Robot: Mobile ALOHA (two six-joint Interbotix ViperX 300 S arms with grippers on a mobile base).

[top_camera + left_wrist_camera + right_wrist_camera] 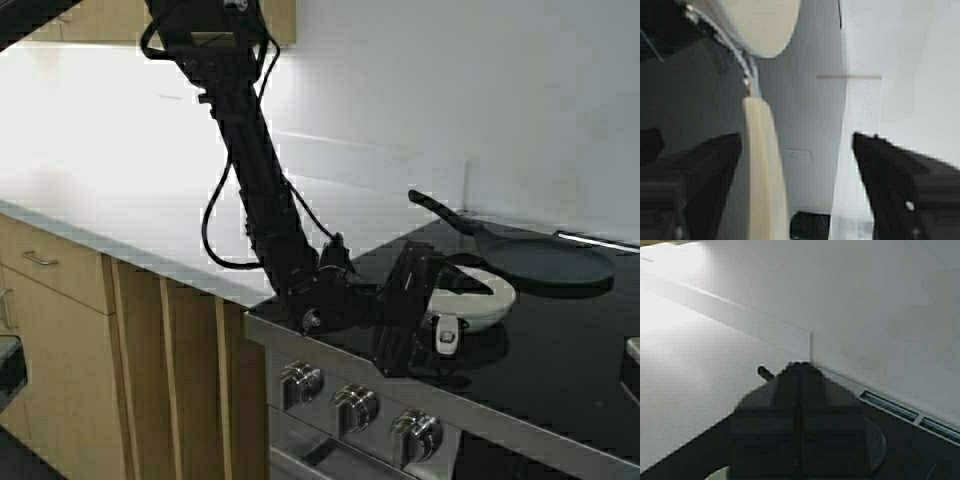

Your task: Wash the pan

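Observation:
The small cream pan (486,297) sits on the black cooktop (560,380), its short pale handle (447,333) pointing toward the front edge. My left gripper (436,318) is low over the stove at that handle. In the left wrist view the gripper (796,137) is open and the handle (765,170) runs between its fingers, close beside one finger (700,170) and far from the other. The pan body (760,25) lies beyond. My right gripper (800,366) is shut and empty, held above the stove; it does not show in the high view.
A larger flat black pan (545,262) with a long black handle lies behind the cream pan, near the wall; its handle tip also shows in the right wrist view (764,372). Stove knobs (300,380) line the front. A pale counter (130,215) extends left over wooden cabinets.

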